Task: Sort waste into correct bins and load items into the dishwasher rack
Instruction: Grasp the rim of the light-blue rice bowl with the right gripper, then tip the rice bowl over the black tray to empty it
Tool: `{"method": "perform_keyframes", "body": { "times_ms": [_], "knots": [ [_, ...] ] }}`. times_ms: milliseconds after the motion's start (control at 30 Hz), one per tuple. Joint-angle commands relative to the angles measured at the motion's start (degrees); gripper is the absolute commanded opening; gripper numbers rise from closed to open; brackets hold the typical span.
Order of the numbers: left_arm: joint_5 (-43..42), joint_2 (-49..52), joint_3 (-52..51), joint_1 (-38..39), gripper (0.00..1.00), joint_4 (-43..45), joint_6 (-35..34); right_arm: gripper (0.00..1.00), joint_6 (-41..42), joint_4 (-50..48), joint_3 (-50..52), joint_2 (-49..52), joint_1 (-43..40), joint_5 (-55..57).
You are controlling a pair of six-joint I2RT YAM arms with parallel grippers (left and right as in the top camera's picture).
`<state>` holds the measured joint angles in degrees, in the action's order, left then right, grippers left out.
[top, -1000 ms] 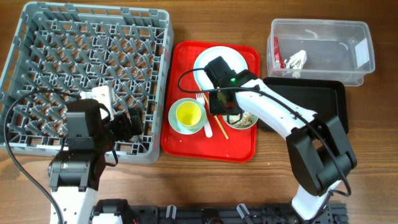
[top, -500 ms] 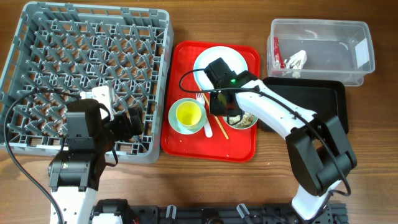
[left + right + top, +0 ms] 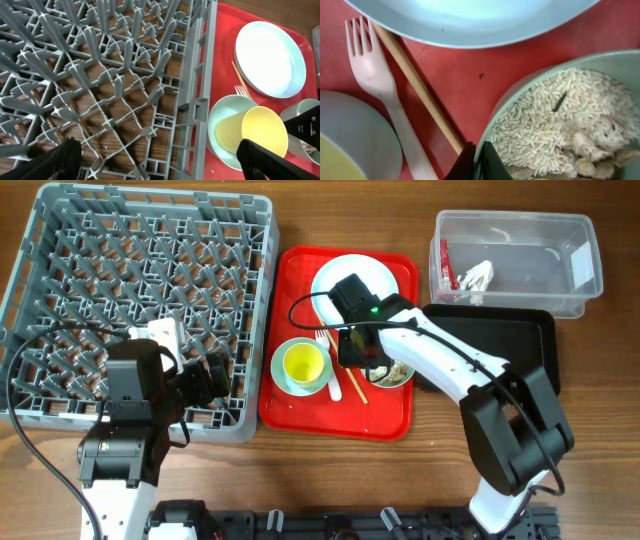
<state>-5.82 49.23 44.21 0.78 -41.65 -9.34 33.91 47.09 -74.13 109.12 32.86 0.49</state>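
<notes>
Right wrist: my right claw (image 3: 476, 161) is nipped tight on the rice bowl (image 3: 516, 90) rim, on the red tray (image 3: 455, 95); black tray (image 3: 522, 330) lies at three o'clock, nearest this arm.

- the left arm (image 3: 125, 415) sits folded low at the near left of the table, with its wrist pointing to the right.
- the left gripper (image 3: 160, 160) is spread wide. in the wrist view one dark finger (image 3: 62, 157) shows at the lower left corner and the other at the lower right.
- the right arm (image 3: 450, 365) reaches from its base at the near right, stretched away and to the left, with its wrist bent downward.
- the right gripper (image 3: 479, 162) points down with its two fingertips almost together. they pinch the rim of a bowl (image 3: 600, 60), one tip inside the rim and one outside.
</notes>
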Motion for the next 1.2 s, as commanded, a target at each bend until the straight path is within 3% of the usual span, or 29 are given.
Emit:
{"method": "perform_keyframes", "body": {
  "times_ms": [0, 267, 500, 867, 1167],
  "knots": [
    [0.1, 0.0, 1.0, -0.3, 1.00, 0.1, -0.5, 0.04, -3.2, 2.8, -2.8, -3.0, -0.1, -0.4],
    [0.1, 0.0, 1.0, -0.3, 1.00, 0.0, -0.5, 0.04, -5.7, 4.3, -5.0, -11.8, -2.0, -2.8],
    [0.1, 0.0, 1.0, -0.3, 1.00, 0.1, -0.5, 0.04, -9.9, 5.8, -5.0, -18.5, -8.9, -9.2],
    [0.1, 0.0, 1.0, -0.3, 1.00, 0.1, -0.5, 0.04, -17.7, 6.4, -0.9, -19.2, -25.5, -32.6],
    [0.1, 0.0, 1.0, -0.3, 1.00, 0.1, -0.5, 0.04, -22.9, 1.6, 7.4, -19.0, -31.9, -50.4]
  ]
}}
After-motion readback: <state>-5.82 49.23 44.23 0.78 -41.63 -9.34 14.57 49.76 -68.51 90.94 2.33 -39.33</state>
